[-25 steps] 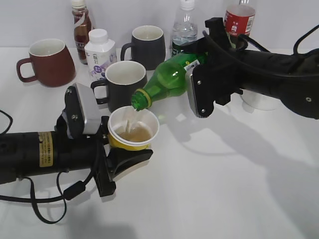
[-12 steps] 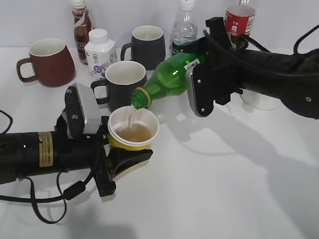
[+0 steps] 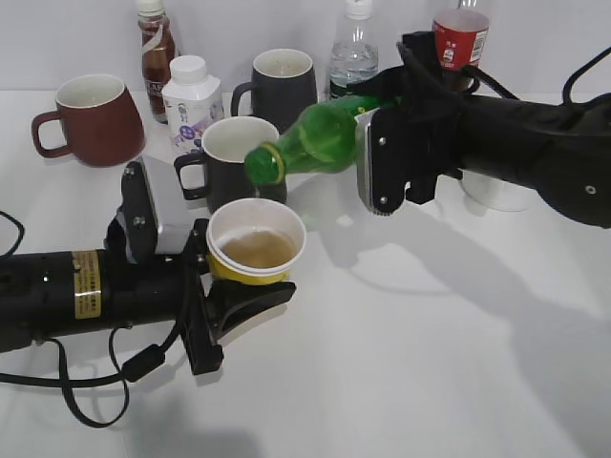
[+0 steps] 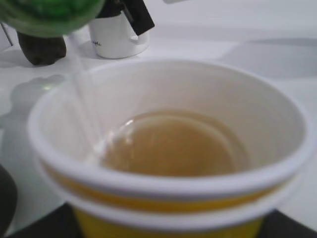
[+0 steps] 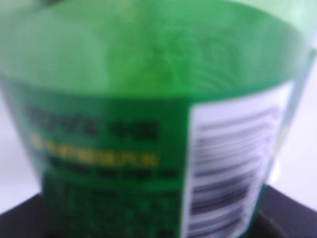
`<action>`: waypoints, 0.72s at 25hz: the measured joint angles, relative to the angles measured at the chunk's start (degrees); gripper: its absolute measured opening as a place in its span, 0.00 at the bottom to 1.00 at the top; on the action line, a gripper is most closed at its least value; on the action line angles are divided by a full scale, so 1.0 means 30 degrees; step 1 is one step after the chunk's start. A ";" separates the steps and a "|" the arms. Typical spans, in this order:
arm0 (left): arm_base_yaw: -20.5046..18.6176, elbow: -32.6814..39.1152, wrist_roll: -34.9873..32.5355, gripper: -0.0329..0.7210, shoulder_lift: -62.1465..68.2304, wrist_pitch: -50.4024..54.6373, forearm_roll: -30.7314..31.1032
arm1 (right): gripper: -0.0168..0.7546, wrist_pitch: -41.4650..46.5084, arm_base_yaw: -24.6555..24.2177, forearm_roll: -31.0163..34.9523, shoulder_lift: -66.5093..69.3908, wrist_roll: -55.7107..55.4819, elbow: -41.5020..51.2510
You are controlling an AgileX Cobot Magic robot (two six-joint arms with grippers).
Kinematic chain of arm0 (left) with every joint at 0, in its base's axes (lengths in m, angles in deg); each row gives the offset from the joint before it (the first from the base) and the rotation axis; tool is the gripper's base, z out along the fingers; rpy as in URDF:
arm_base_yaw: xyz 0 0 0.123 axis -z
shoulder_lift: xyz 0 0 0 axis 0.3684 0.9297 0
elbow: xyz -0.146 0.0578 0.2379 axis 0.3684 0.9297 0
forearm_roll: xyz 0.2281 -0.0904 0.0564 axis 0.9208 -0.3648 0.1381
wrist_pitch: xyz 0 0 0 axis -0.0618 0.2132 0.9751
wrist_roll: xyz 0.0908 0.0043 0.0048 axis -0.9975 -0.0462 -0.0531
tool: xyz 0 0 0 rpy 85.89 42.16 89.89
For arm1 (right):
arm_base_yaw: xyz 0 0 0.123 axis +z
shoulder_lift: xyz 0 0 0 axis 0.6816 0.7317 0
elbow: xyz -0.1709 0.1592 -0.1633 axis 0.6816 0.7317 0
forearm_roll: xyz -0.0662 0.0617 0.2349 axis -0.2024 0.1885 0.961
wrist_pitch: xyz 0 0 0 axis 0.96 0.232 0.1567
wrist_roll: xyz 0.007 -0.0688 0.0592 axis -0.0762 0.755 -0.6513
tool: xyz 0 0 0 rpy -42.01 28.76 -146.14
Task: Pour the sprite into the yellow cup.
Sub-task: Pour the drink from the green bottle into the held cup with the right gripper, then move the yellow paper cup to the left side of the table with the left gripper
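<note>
My left gripper [image 3: 221, 279] is shut on the yellow cup [image 3: 255, 250], which stands upright with brownish liquid in its white inside; the cup fills the left wrist view [image 4: 168, 163]. My right gripper [image 3: 382, 153] is shut on the sprite [image 3: 315, 141], a green bottle held nearly level with its open mouth to the left, above and just behind the cup. The bottle's label and barcode fill the right wrist view [image 5: 148, 129]. The bottle's mouth shows as a green blur at the top left of the left wrist view [image 4: 49, 15]. No stream shows in the exterior view.
Behind the cup stand two dark mugs [image 3: 234, 157] [image 3: 282, 88], a dark-red mug [image 3: 91, 119], a small white bottle [image 3: 191, 95], a brown bottle [image 3: 156, 52], a clear water bottle [image 3: 353, 52] and a cola bottle [image 3: 458, 33]. A white cup [image 3: 496, 191] is behind my right arm.
The sprite has been tipped back up from a downward slant to nearly level, its mouth rising away from the cup. The stream has thinned. The cup stays put.
</note>
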 joint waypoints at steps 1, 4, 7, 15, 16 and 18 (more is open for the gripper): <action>0.0000 0.0000 0.0000 0.55 0.0000 0.0000 0.0000 | 0.58 0.0018 0.0000 0.0000 0.0000 -0.0511 0.0000; 0.0000 0.0000 0.0000 0.55 0.0000 -0.0127 0.0000 | 0.58 0.0059 0.0000 0.0018 0.0000 -0.2178 0.0000; 0.0000 0.0000 0.0000 0.55 0.0000 -0.0527 -0.0060 | 0.58 0.0195 0.0000 0.0049 0.0000 -0.3960 0.0000; 0.0000 0.0000 0.0000 0.55 0.0000 -0.1058 -0.0218 | 0.58 0.0281 0.0000 0.0014 0.0000 -0.6267 0.0000; 0.0000 0.0000 0.0000 0.55 0.0000 -0.1058 -0.0218 | 0.58 0.0281 0.0000 0.0014 0.0000 -0.6305 0.0000; 0.0000 0.0000 0.0000 0.55 0.0000 -0.1058 -0.0234 | 0.58 0.0281 0.0000 0.0014 -0.0021 -0.6350 0.0000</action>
